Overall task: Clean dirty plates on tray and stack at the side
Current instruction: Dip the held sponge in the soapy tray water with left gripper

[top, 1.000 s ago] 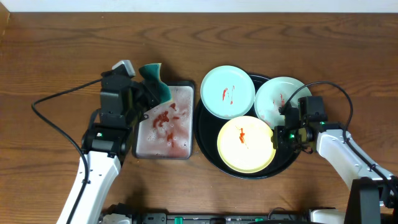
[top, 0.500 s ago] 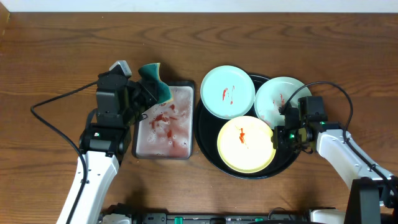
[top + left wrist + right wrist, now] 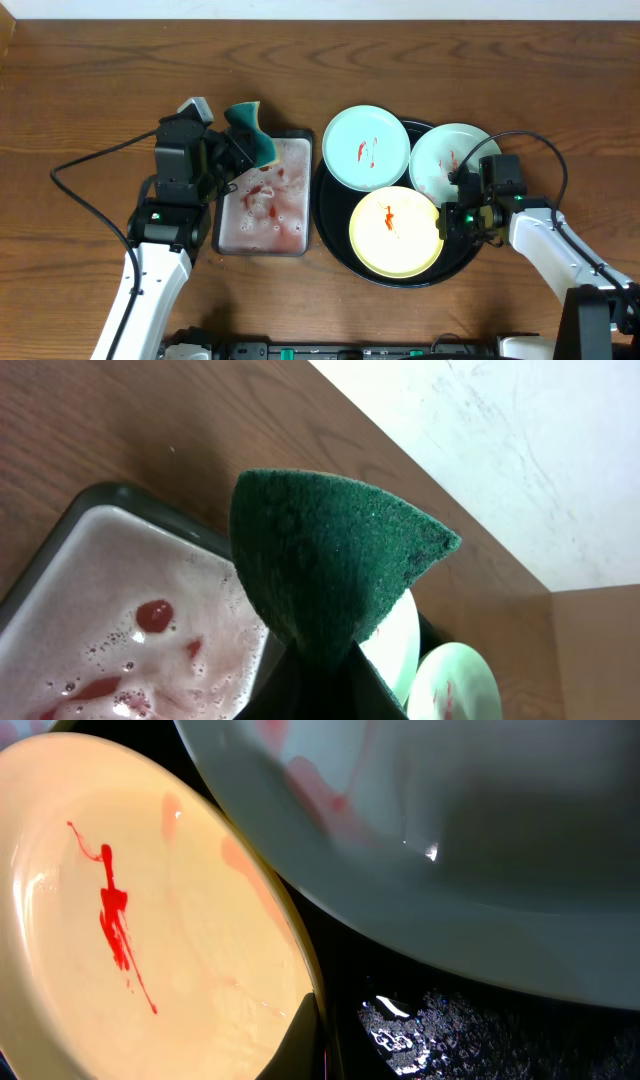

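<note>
Three plates lie on the black tray (image 3: 330,215): a mint plate (image 3: 366,148) at the back left, a mint plate (image 3: 455,160) at the back right, and a yellow plate (image 3: 395,230) in front. All have red smears. My left gripper (image 3: 238,150) is shut on a green sponge (image 3: 252,132), held above the far edge of the silver tray. In the left wrist view the sponge (image 3: 330,560) stands up from the jaws (image 3: 320,675). My right gripper (image 3: 447,222) is shut on the yellow plate's right rim; the right wrist view shows a finger (image 3: 318,1040) on that rim (image 3: 150,920).
A rectangular silver tray (image 3: 222,215) holds soapy, red-tinged water left of the black tray; it also shows in the left wrist view (image 3: 60,555). A black cable (image 3: 90,200) loops over the table at the left. Bare wood tabletop (image 3: 560,120) lies right of the black tray.
My left gripper with the sponge has stayed almost in place. The red streaks in the soapy water have drifted. The right arm and the plates have not moved.
</note>
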`<state>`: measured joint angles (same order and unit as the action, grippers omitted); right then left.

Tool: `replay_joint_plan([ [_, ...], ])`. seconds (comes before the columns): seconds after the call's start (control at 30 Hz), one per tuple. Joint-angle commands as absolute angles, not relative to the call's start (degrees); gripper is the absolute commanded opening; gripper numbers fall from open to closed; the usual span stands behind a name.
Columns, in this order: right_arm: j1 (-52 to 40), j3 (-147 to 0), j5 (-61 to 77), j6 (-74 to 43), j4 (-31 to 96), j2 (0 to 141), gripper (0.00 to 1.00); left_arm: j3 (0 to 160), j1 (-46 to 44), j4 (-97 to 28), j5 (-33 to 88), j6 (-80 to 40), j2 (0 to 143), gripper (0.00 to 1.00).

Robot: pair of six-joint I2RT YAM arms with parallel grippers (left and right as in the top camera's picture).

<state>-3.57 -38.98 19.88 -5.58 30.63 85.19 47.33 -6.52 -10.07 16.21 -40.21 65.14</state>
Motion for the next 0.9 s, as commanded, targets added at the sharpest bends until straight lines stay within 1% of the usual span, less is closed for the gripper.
replay_joint_plan([
  [0.0, -3.86, -40.01, 19.33, -5.72, 30.44, 85.52, 0.01, 47.03, -6.28, -9.76, 16.51, -35.97, 64.73, 0.07],
  [0.1, -3.86, -40.01, 19.33, -5.72, 30.41, 85.52, 0.01, 47.03, -6.28, -10.37, 16.51, -34.37, 64.75, 0.07],
  [0.23, -3.86, -40.01, 19.33, -5.72, 30.41, 85.52, 0.01, 47.03, -7.31, -13.65, 14.02, -28.16, 66.24, 0.07],
  [0.43, -3.86, -40.01, 19.33, -5.72, 30.44, 85.52, 0.01, 47.03, -11.6, -18.09, 8.86, -16.29, 75.18, 0.07],
  [0.6, -3.86, -40.01, 19.33, -5.72, 30.61, 85.52, 0.01, 47.2, -14.68, -19.51, 5.02, -14.55, 82.65, 0.07],
  [0.67, -3.86, -40.01, 19.33, -5.72, 30.61, 85.52, 0.01, 48.25, -15.35, -22.35, 2.33, -14.37, 83.7, 0.07],
  [0.8, -3.86, -40.01, 19.33, -5.72, 30.35, 85.52, 0.01, 52.01, -16.19, -27.83, 1.96, -12.16, 83.68, 0.07],
  [0.87, -3.86, -40.01, 19.33, -5.72, 30.37, 85.52, 0.01, 54.28, -16.97, -30.33, -0.08, -11.57, 83.7, 0.07],
])
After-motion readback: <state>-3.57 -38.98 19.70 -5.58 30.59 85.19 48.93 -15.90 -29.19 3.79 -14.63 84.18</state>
